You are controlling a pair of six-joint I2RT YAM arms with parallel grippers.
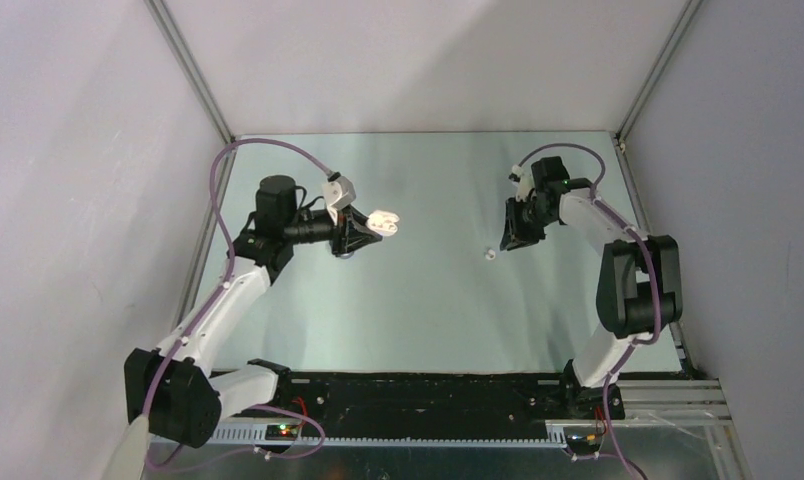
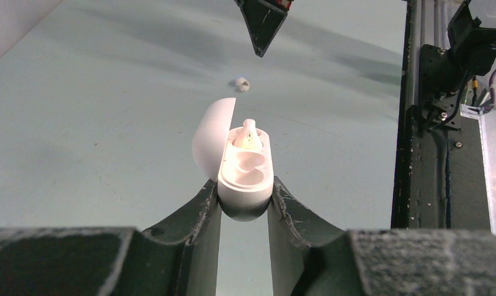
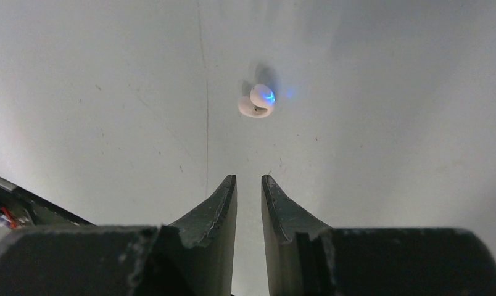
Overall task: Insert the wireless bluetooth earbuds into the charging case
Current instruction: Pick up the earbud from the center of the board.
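The charging case (image 2: 245,179) is white, its lid (image 2: 210,143) swung open to the left. My left gripper (image 2: 245,192) is shut on the case's lower body and holds it above the table; it also shows in the top view (image 1: 371,226) with the case (image 1: 384,221). One earbud (image 2: 248,135) sits in the case's far slot; the near slot is bare. The other earbud (image 3: 258,102) lies on the table, showing a blue light, also visible in the top view (image 1: 489,254). My right gripper (image 3: 248,180) is narrowly open and empty, just short of that earbud (image 2: 242,84).
White enclosure walls and metal frame posts (image 1: 193,75) bound the table on three sides. A black base rail (image 2: 418,123) with the arm mounts and cables runs along the near edge. The right gripper's tip (image 2: 262,24) hangs beyond the case in the left wrist view.
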